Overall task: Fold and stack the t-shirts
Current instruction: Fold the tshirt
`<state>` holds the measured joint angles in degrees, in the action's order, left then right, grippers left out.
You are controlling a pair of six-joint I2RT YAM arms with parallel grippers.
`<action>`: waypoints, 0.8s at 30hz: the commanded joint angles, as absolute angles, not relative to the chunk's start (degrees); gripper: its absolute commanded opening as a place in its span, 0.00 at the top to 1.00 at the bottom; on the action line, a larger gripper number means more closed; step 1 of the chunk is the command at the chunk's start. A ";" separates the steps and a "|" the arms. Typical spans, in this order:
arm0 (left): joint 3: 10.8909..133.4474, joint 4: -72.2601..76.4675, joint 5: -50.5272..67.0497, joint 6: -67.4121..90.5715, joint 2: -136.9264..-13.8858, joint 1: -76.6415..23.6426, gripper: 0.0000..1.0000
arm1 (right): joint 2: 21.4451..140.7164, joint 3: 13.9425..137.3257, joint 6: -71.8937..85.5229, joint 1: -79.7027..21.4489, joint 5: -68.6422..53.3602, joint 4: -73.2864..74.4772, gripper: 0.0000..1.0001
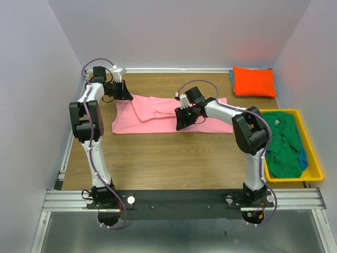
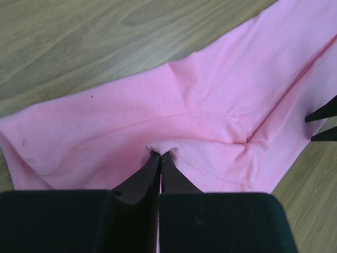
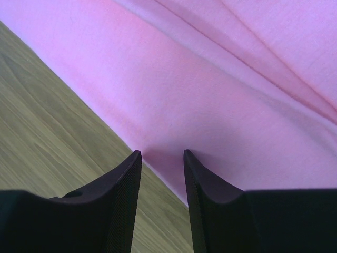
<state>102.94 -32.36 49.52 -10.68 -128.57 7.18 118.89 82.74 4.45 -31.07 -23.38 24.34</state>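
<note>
1. Two pincers on the job, both at the pink shirt (image 1: 152,120), which lies spread lengthwise across the far half of the table (image 1: 158,158).
2. My left pincer (image 2: 159,157) is clamped tight on a small tuck of cloth at the shirt's far-left end, fingers pressed together with no gap. I judge that's my anchor corner for the fold.
3. My right pincer (image 3: 162,155) is parted, nothing in it, tips lined up over the shirt's near edge where pink meets wood. Whether they touch the cloth, I cannot tell. It looks like the set-up for a second grip, so both ends can lift together.
4. Shirt itself: soft, plain pink, doubled over in places, long creases running along it, puckered around my left fingertips.
5. Orange shirt (image 1: 254,80) sits folded at the far right corner; green shirt (image 1: 284,145) lies crumpled in the bin (image 1: 295,179).
</note>
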 commanded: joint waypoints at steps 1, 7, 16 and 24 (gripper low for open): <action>102.66 -24.19 50.88 -5.02 -127.97 7.65 0.85 | 119.10 78.32 2.99 -31.20 -19.95 28.83 0.54; 98.89 -21.71 50.45 -4.30 -122.97 8.00 0.47 | 114.09 76.73 2.81 -31.11 -20.83 29.44 0.54; 79.38 -27.33 47.82 -15.28 -105.48 6.51 0.49 | 102.92 72.34 0.88 -28.31 -16.00 30.32 0.55; 69.87 -30.06 39.30 -17.40 -100.90 -1.48 0.50 | 102.57 71.19 -1.58 -24.26 -12.83 31.82 0.61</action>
